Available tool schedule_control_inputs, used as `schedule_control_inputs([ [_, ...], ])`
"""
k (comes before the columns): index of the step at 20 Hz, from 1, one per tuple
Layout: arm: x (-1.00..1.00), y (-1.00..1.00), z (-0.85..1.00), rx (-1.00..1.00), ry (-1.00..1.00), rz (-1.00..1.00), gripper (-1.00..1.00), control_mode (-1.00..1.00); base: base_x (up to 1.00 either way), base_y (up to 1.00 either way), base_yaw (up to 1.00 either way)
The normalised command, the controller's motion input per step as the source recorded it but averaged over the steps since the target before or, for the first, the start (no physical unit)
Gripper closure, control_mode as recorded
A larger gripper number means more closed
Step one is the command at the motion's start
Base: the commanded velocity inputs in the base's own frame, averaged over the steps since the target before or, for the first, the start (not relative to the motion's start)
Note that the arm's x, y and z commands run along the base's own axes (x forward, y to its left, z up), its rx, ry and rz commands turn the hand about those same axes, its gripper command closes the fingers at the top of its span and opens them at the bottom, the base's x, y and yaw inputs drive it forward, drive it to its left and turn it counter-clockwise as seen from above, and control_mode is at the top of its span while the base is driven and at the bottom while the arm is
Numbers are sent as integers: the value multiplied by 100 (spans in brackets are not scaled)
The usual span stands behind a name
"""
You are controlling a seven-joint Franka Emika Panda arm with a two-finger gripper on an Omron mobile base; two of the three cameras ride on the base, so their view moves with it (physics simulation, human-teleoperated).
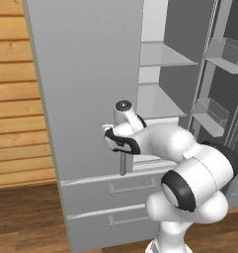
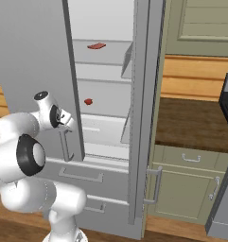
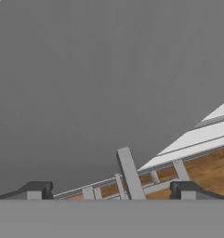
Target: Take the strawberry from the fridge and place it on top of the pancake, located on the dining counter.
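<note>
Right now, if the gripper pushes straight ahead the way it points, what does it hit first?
Most likely the flat grey face of the fridge door, which spreads ahead of the open gripper. How near it is I can't judge.

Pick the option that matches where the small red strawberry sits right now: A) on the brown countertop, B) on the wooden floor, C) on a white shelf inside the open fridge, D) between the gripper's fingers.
C: in the right base view the strawberry rests on a white shelf inside the open fridge, apart from the open gripper.
</note>
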Motion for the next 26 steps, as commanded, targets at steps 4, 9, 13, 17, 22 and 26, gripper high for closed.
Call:
schedule_control_inputs([
  [4, 0, 0, -36, 0, -1, 0, -100, -100, 0, 0, 0],
  [9, 0, 0, -27, 0, -1, 0, -100, -100, 0, 0, 0],
  [13, -3, 0, -13, 0, -1, 0, 100, -100, 0, 0, 0],
  [17, -38, 1, -20, 0, 0, 0, 100, -100, 0, 0, 0],
  [22, -56, 17, -17, 0, 0, -2, 100, -100, 0, 0, 0],
  [26, -70, 48, -21, 0, 0, -9, 100, -100, 0, 0, 0],
])
